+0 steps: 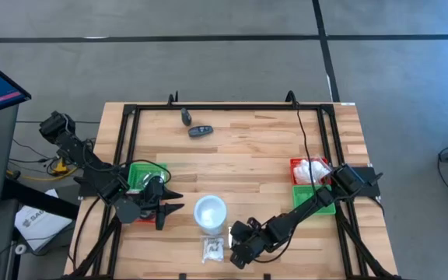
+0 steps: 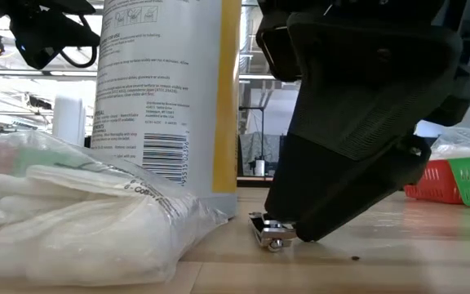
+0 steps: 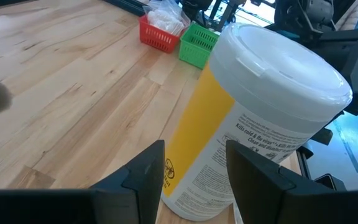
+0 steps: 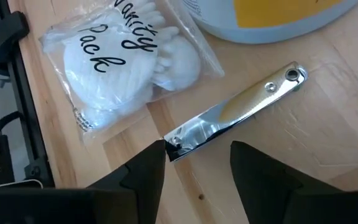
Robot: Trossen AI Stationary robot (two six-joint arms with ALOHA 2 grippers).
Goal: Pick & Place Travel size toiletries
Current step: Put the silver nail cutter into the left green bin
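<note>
1. While the left hand hovers over the bench just beside the canister, fingers spread and empty, its risk is contact: a small drift toward the tall canister would likely tip it onto the items next to it.
2. The canister stands upright between the two hands; near its base on the bench's near edge lies the pack, white pieces in a clear wrapper. In the low view the wrapper rests against the canister's foot, so a nudged canister would probably shove or pin it.
3. The clipper, a thin silvery stick, lies flat on the wood beside the pack, one end just beyond the right fingers.
4. The right hand is low over the clipper, spread and holding nothing. Judged hazards: the flat, slick metal may skid out or pivot as the fingers close; the fingers may catch the wrapper's edge instead; a descent too deep would press fingertips into the wood.
5. Farther right, red tray and green tray sit well apart from the clipper, so a weak pinch could drop it during the carry.
</note>
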